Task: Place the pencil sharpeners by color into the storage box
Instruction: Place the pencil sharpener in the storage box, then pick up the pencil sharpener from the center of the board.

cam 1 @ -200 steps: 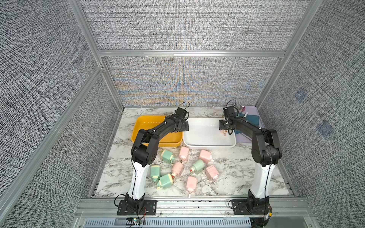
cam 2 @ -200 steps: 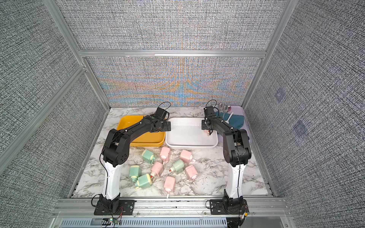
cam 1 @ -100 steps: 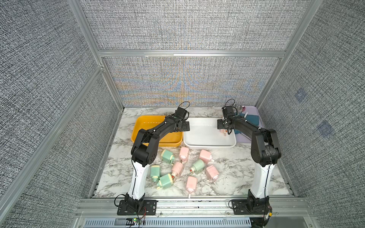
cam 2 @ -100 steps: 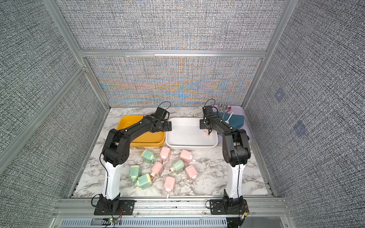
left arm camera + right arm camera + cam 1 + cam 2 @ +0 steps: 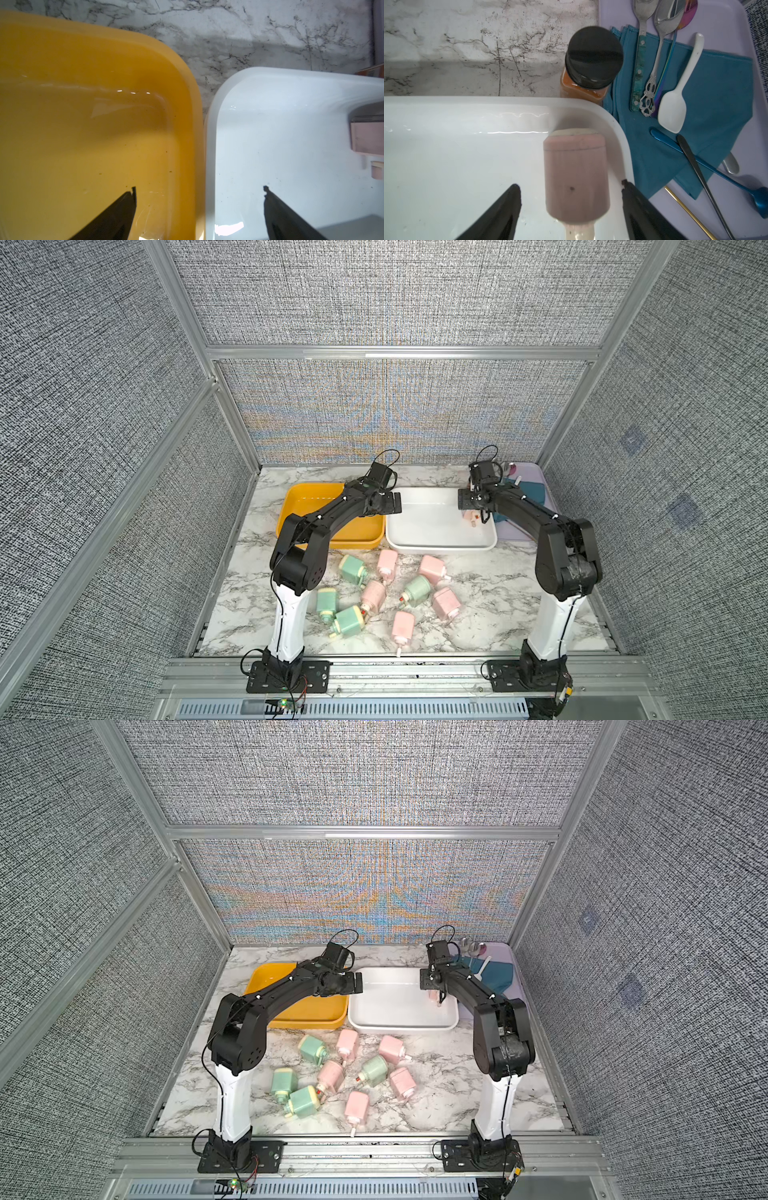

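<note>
pink pencil sharpener (image 5: 575,180) sits inside the white bin (image 5: 446,104) near its corner, between the fingers of the right end effector (image 5: 571,185), which stand clear of it on both sides: released. left end effector (image 5: 200,188) gapes wide, holding nothing, over the seam between yellow bin (image 5: 83,52) and white bin. nine more sharpeners (image 5: 432,568), five pink and four green, lie on the marble table (image 5: 498,614)

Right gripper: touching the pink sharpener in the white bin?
Apart. The right wrist view shows bare white bin on both sides of the pink sharpener, between it and the fingers of the open right gripper.
</note>
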You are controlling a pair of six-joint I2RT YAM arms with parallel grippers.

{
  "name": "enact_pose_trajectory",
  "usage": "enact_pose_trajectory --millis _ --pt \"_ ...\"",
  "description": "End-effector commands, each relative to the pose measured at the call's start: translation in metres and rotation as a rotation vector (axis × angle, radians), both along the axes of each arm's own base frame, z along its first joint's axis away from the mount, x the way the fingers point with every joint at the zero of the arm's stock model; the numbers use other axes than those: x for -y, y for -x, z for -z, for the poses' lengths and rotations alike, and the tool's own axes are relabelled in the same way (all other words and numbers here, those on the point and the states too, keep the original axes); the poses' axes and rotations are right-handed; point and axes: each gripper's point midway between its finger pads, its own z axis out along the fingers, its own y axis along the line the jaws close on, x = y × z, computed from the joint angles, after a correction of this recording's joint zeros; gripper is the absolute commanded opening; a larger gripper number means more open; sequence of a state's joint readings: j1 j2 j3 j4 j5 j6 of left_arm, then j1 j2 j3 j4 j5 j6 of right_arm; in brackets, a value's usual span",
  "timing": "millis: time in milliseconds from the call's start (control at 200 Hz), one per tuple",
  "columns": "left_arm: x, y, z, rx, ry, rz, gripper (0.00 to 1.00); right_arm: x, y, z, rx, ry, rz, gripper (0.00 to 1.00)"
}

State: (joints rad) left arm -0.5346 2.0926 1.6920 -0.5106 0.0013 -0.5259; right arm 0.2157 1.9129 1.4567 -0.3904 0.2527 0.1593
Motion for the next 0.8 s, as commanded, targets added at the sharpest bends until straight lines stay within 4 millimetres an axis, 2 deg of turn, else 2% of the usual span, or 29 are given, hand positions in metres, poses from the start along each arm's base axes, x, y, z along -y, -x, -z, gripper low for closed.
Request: enact_pose_trajectory --millis 0,20,40,60,120,140,200,320,580,796 --pt "0.007 0.002 -0.018 0.045 0.038 0.040 0.99 -0.003 0.003 -0.016 0.045 -0.024 -0.015 0.83" --pt "0.007 0.003 -0.021 0.055 0.038 0.044 0.99 -0.006 0.005 -0.020 0.055 -0.034 -0.031 0.87" --pt "0.007 0.005 -0.023 0.062 0.037 0.047 0.99 -0.008 0.006 -0.023 0.066 -0.040 -0.045 0.97" --pt "0.007 0.006 -0.025 0.070 0.036 0.052 0.99 -0.010 0.008 -0.026 0.079 -0.045 -0.057 0.99" --pt "0.007 0.011 -0.026 0.080 0.033 0.073 0.99 -0.020 0.014 -0.036 0.120 -0.065 -0.110 0.99" --pt "0.007 0.013 -0.039 0.106 0.045 0.084 0.99 -0.025 0.017 -0.040 0.135 -0.075 -0.136 0.99" --pt "0.008 0.019 -0.046 0.134 0.053 0.121 0.99 -0.038 0.027 -0.048 0.175 -0.106 -0.207 0.99" --pt "0.006 0.034 -0.054 0.178 0.039 0.185 0.99 -0.061 0.056 -0.056 0.227 -0.149 -0.352 0.99" --pt "0.003 0.071 -0.059 0.221 0.018 0.375 0.99 -0.091 0.121 -0.062 0.231 -0.281 -0.541 0.99" --pt "-0.003 0.090 -0.060 0.259 -0.013 0.448 0.99 -0.113 0.159 -0.049 0.158 -0.359 -0.630 0.99"
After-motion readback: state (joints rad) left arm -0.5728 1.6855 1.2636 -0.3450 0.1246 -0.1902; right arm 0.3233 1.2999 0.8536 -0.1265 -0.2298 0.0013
